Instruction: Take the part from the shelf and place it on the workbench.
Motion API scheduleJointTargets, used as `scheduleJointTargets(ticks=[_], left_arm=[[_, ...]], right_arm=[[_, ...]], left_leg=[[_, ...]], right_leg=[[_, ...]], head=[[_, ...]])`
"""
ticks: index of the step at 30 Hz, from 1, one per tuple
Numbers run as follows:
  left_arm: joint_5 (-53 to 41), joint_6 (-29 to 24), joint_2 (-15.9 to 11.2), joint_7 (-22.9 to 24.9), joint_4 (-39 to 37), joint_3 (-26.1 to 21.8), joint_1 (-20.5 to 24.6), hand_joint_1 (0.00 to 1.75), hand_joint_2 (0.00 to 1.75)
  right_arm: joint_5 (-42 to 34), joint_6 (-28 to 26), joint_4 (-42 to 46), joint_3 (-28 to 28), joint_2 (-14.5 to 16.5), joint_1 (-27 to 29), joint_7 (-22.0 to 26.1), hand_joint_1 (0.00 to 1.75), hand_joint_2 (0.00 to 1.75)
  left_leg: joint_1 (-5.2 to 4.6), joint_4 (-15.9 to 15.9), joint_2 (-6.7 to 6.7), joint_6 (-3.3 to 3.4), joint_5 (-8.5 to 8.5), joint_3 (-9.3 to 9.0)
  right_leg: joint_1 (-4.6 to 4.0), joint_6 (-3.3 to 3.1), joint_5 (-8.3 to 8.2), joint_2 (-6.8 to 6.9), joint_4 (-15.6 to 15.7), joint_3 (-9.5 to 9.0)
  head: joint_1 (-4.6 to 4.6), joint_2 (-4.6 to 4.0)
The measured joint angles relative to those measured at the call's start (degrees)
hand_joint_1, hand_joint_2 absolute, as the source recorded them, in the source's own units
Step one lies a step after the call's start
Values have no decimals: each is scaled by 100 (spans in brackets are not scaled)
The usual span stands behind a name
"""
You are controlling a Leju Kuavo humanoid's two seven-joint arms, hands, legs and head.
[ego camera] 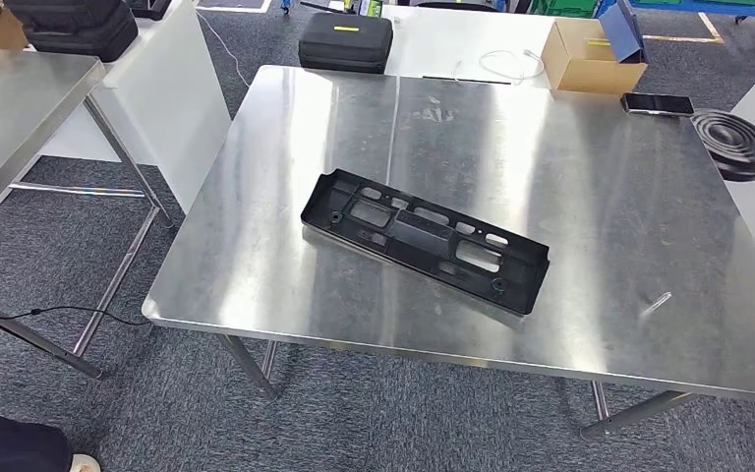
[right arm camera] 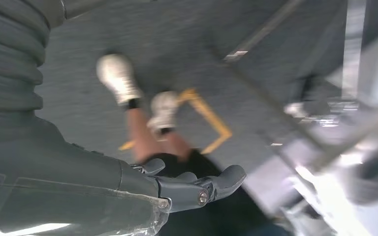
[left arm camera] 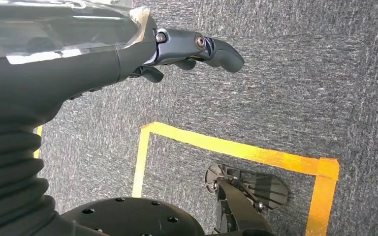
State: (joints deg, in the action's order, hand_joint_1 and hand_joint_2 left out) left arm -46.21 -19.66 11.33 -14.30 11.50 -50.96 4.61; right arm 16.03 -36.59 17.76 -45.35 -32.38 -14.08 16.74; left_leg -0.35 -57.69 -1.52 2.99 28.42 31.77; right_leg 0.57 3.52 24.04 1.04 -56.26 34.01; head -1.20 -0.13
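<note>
Head view: the black part [ego camera: 426, 239] lies flat and slanted at the centre of the steel workbench [ego camera: 600, 206], with a phone [ego camera: 657, 103] at the upper right edge. Left wrist view: the left hand [left arm camera: 187, 51] hangs over carpet, fingers loose, grasping nothing. Right wrist view: the right hand [right arm camera: 197, 184], blurred, holds nothing; a person's legs [right arm camera: 147, 123] stand beyond.

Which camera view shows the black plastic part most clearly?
The head view. The black part lies whole and flat on the metal table. The wrist views look at the carpet instead: the left hand and the right hand hold nothing.
</note>
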Motion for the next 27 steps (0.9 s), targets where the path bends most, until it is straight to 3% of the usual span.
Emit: scheduleJointTargets(ticks=[4,11,16,19,20,23,24,27], left_arm=[[17,-58,10,3,0,-61,-1,0,175],[-51,-78,46,60,-1,-128,-1,0,175],[-68,-80,47,81,-2,-130,-1,0,175],[-103,-78,45,84,-1,-130,-1,0,175],[-118,-78,45,86,-1,-130,-1,0,175],[-191,-99,47,121,-2,-128,0,0,44],[-214,-115,48,140,-2,-128,1,0,0],[-228,-129,49,183,-2,-128,1,0,0]], right_arm=[[232,-160,-113,-286,617,485,-412,0,175],[695,-227,-363,-387,2040,817,-1335,0,175],[816,-201,-437,-386,2468,874,-1489,0,175],[1067,-16,-452,-355,2666,901,-1777,0,44],[1199,66,-459,-321,2754,911,-1873,0,44],[1608,348,-495,-137,3077,929,-2115,0,175],[1705,439,-510,-69,3178,930,-2173,0,175],[1917,644,-540,109,3381,937,-2282,0,175]], left_leg=[[5,2,15,-4,6,-11],[21,5,37,-8,4,-24],[19,4,37,-10,4,-36],[16,4,38,-10,4,-41],[15,4,38,-11,5,-41],[16,4,42,-16,9,-44],[16,5,43,-16,9,-45],[16,5,44,-16,9,-47]], right_leg=[[-4,0,6,-14,0,-4],[-18,-4,8,-28,-2,-9],[-17,-5,9,-34,-3,-15],[-12,-5,9,-35,-3,-20],[-11,-5,9,-35,-3,-20],[-10,-5,9,-43,-3,-19],[-11,-6,10,-46,-3,-19],[-11,-7,10,-47,-3,-19]], head=[[1,0],[-1,0],[3,0],[3,0],[4,0],[2,0],[-1,0],[0,0]])
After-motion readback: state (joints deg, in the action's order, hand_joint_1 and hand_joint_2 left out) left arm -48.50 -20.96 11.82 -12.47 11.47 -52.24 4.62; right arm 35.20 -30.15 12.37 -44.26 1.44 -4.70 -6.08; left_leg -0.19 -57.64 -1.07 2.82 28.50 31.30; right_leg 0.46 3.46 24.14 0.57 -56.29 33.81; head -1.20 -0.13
